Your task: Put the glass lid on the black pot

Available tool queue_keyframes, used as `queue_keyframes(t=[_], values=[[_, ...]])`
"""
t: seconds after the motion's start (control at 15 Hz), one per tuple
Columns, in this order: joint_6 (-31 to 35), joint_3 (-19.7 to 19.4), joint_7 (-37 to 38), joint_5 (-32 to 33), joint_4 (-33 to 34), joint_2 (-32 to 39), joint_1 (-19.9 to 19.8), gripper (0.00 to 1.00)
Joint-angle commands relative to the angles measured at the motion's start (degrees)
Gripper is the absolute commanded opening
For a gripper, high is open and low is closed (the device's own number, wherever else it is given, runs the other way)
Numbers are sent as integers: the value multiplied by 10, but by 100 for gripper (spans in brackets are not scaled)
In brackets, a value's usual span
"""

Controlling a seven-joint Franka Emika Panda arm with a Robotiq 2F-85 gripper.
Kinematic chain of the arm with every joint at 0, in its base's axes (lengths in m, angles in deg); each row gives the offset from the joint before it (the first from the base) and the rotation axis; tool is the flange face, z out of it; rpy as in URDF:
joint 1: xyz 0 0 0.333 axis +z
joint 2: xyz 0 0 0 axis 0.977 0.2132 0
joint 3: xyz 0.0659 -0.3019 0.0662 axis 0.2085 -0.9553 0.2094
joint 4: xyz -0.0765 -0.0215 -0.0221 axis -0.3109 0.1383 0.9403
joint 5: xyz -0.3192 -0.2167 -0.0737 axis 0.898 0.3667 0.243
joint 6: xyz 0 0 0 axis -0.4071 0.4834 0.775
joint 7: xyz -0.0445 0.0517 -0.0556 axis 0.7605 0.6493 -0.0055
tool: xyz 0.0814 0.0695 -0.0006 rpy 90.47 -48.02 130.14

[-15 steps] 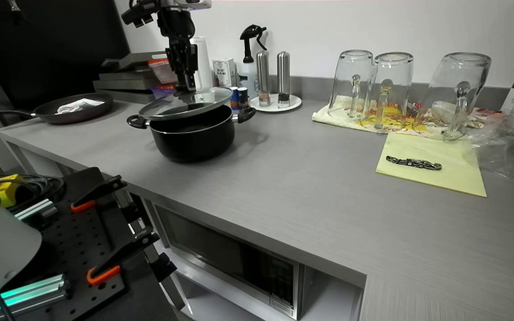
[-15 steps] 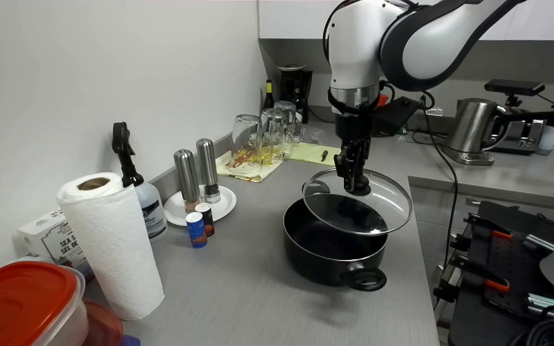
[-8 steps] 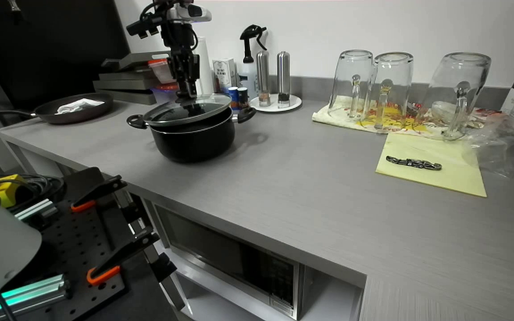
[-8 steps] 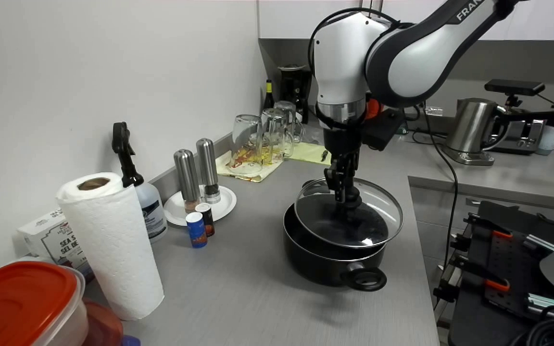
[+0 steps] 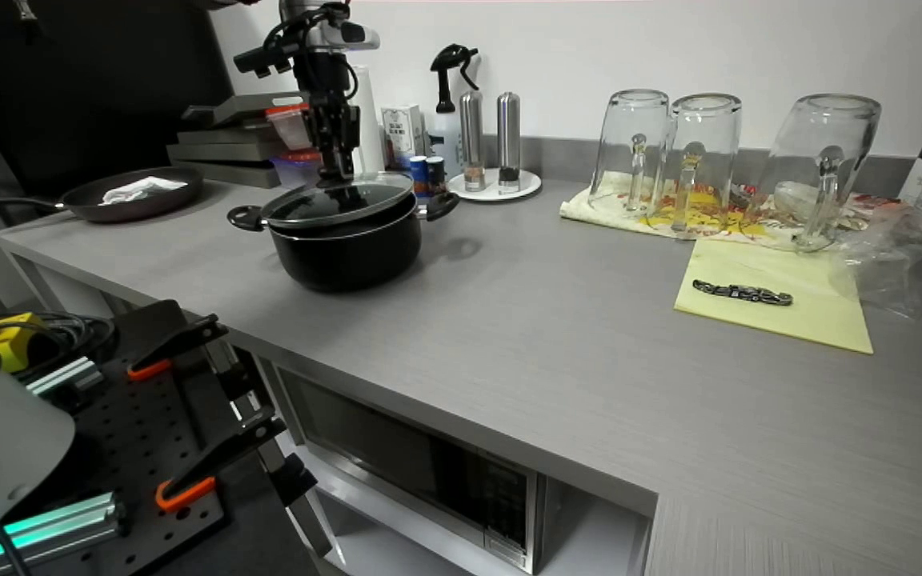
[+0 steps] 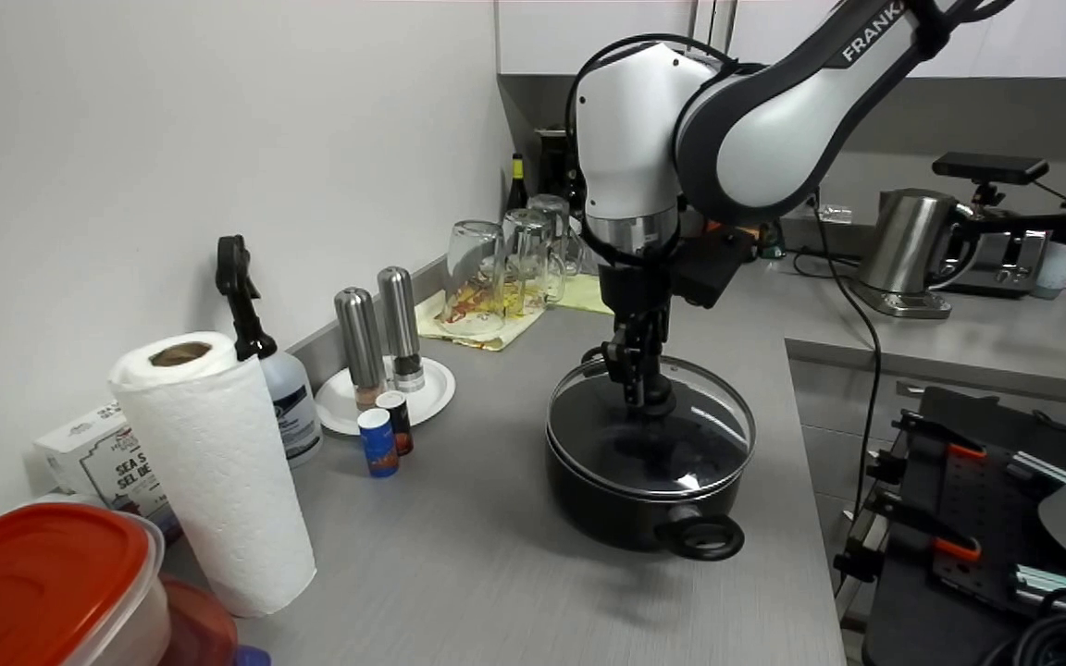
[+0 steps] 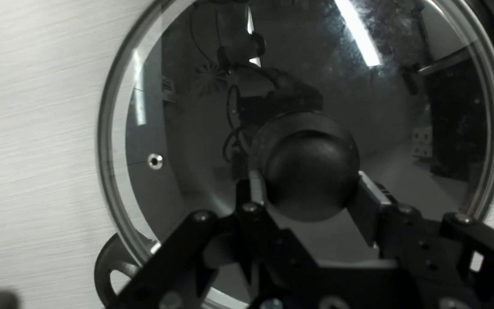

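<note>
We see the gripper (image 7: pixel 313 189) clamped on the round black knob (image 7: pixel 311 163) of the glass lid (image 6: pixel 653 453), a finger against either side. The lid is over the black pot (image 5: pixel 345 260) and sits aslant: in an exterior view a dark gap shows between its metal rim and the pot's, wider on the side toward the glass mugs (image 5: pixel 705 132). We cannot tell whether the lower side touches the pot. In the wrist view we also make out a small metal-ringed vent (image 7: pixel 155 161) in the glass.

The pot stands upright on the grey desk (image 5: pixel 509 344), near the front edge, its two side handles jutting out. At the desk's short end edge we have a frying pan (image 5: pixel 129 211) with something crumpled and white (image 5: pixel 141 190) in it. Along the wall edge we find a paper towel roll (image 6: pixel 209 481), a spray bottle (image 6: pixel 288 407) and two steel mills (image 5: pixel 508 132) on a white plate (image 5: pixel 529 189). Farther along that edge the three mugs stand upside down on a patterned cloth (image 5: pixel 585 210), with a yellow sheet (image 5: pixel 797 324) just in front. Below the front edge sits a microwave (image 5: pixel 373 448).
</note>
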Motion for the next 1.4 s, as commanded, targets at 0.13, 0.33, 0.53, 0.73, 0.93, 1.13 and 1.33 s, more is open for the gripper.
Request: queue_keyframes(t=[0.13, 0.33, 0.53, 0.73, 0.93, 1.13, 1.33], values=[[-7, -11, -6, 9, 31, 17, 14, 25], [-7, -15, -8, 8, 37, 21, 13, 25], [-5, -19, -9, 8, 36, 21, 11, 25], [-4, -22, -11, 7, 32, 18, 10, 25], [-3, -23, -13, 5, 28, 18, 10, 25], [-2, -21, -14, 5, 23, 17, 12, 25], [0, -19, -18, 3, 12, 11, 13, 25]])
